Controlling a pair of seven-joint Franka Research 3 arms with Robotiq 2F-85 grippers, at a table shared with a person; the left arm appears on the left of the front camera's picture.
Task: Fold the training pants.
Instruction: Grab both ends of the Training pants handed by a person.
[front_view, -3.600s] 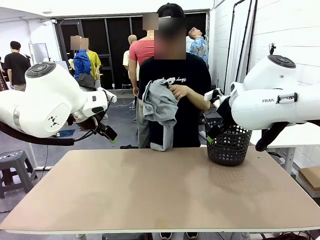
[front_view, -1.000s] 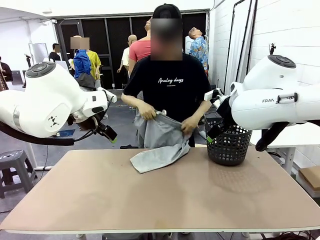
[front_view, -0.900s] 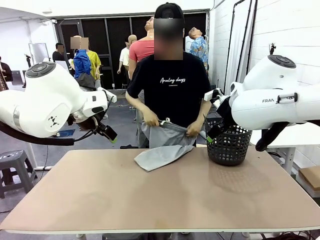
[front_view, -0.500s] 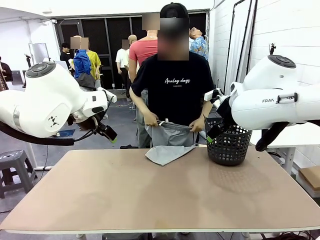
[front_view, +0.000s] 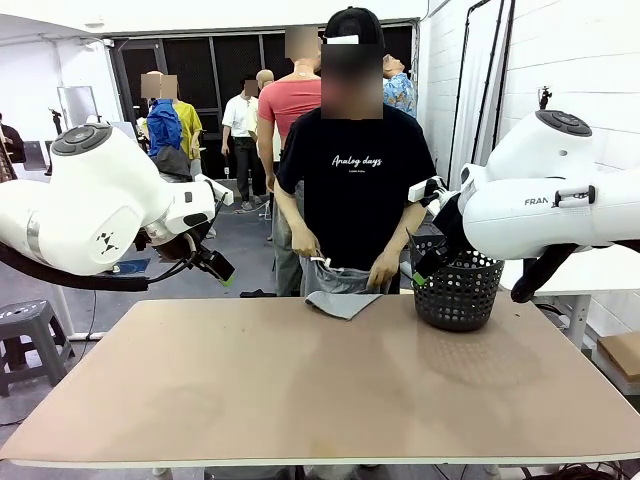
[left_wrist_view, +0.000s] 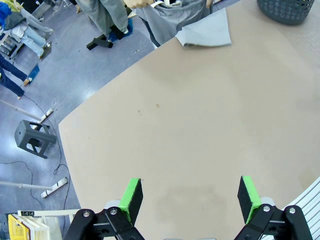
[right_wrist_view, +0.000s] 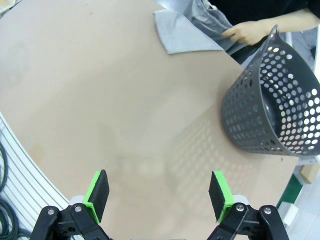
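The training pants (front_view: 343, 303) look soft and limp, best pinched at the waistband; left gripper (left_wrist_view: 190, 195) and right gripper (right_wrist_view: 159, 192) gape empty.

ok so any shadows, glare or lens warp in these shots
Front view: even light, the basket throws a soft shadow on the table. Right wrist view: its holes cast a dotted shadow; the wide lens curves the table's edge. Left wrist view: sharp, training pants well lit, faint shadow ahead of the left claw.

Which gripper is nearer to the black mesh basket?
Right. The right gripper hangs open close beside the basket; the left gripper, also open, is well away, on the far side of the training pants from it.
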